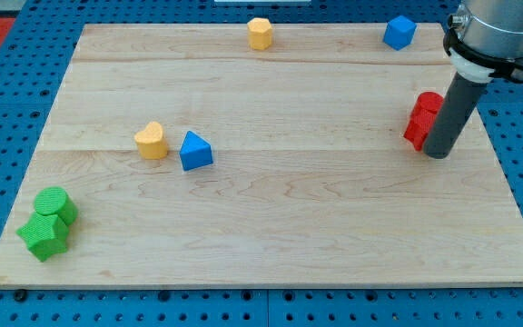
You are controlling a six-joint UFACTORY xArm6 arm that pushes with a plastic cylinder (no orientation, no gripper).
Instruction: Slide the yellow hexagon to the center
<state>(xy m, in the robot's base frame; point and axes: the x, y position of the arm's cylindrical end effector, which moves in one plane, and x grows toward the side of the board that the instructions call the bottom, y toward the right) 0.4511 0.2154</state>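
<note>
The yellow hexagon (260,34) sits near the top edge of the wooden board (271,218), a little left of the middle. My tip (437,154) rests on the board at the view's right, touching the right side of a red block (422,119). The tip is far to the right of and below the yellow hexagon.
A blue block (399,32) sits at the top right. A yellow heart-shaped block (152,141) and a blue triangular block (194,151) sit side by side at the left. Two green blocks (49,223) lie touching at the bottom left corner.
</note>
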